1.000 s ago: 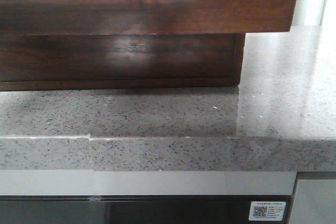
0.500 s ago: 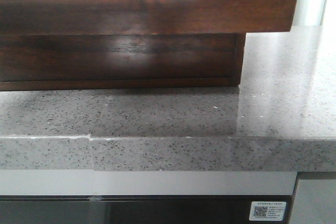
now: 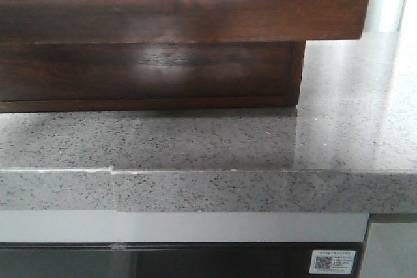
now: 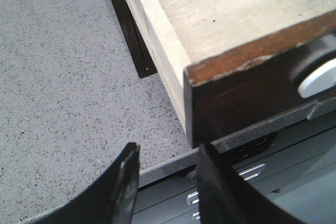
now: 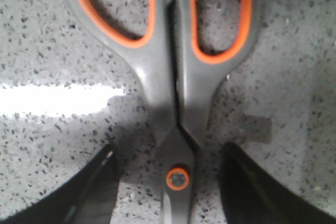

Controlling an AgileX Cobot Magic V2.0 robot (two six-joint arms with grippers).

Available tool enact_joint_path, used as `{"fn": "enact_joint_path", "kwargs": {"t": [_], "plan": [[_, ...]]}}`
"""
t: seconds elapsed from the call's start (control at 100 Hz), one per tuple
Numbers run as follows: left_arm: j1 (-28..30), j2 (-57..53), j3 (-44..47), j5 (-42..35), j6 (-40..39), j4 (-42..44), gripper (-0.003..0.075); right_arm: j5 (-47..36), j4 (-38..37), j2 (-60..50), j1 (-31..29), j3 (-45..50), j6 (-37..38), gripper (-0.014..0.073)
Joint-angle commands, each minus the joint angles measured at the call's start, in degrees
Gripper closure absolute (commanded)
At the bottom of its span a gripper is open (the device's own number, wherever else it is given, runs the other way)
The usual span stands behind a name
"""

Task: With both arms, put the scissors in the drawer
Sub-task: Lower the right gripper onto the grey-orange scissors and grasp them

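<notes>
The drawer [image 3: 195, 17] is the wide dark wood front with a half-round notch, standing out over the grey speckled counter [image 3: 195, 141]. In the left wrist view its dark front corner [image 4: 236, 103] and pale wood side reach the counter's front edge. My left gripper [image 4: 168, 179] is open and empty, just off that corner, over the counter edge. The scissors [image 5: 173, 87], grey with orange-lined handles, lie flat and closed on the counter. My right gripper [image 5: 170, 182] is open, one finger on each side of the orange pivot ring, not touching them. Neither gripper shows in the front view.
The matching dark wood case [image 3: 150, 73] sits behind and below the drawer front. Cabinet fronts with metal handles [image 4: 252, 174] lie below the counter edge. A white round part [image 4: 320, 77] shows beside the drawer front. A bright glare streak [image 5: 58, 98] lies on the counter.
</notes>
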Motion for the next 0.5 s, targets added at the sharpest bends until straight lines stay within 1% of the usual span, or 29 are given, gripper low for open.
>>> {"fn": "enact_joint_path", "kwargs": {"t": [0.0, 0.29, 0.43, 0.49], "plan": [[-0.41, 0.40, -1.94, -3.83, -0.82, -0.76, 0.0482, -0.31, 0.28, -1.77, -0.05, -1.57, -0.83, 0.0310], [-0.41, 0.40, -1.94, -3.83, -0.82, -0.76, 0.0482, -0.06, 0.17, -1.77, -0.05, -1.57, -0.83, 0.0524], [-0.41, 0.40, -1.94, -3.83, -0.82, -0.76, 0.0482, 0.16, 0.17, -1.77, -0.05, -1.57, -1.76, 0.0605], [-0.41, 0.40, -1.94, -3.83, -0.82, -0.76, 0.0482, 0.26, 0.17, -1.77, -0.05, -1.57, -1.89, 0.0627]]}}
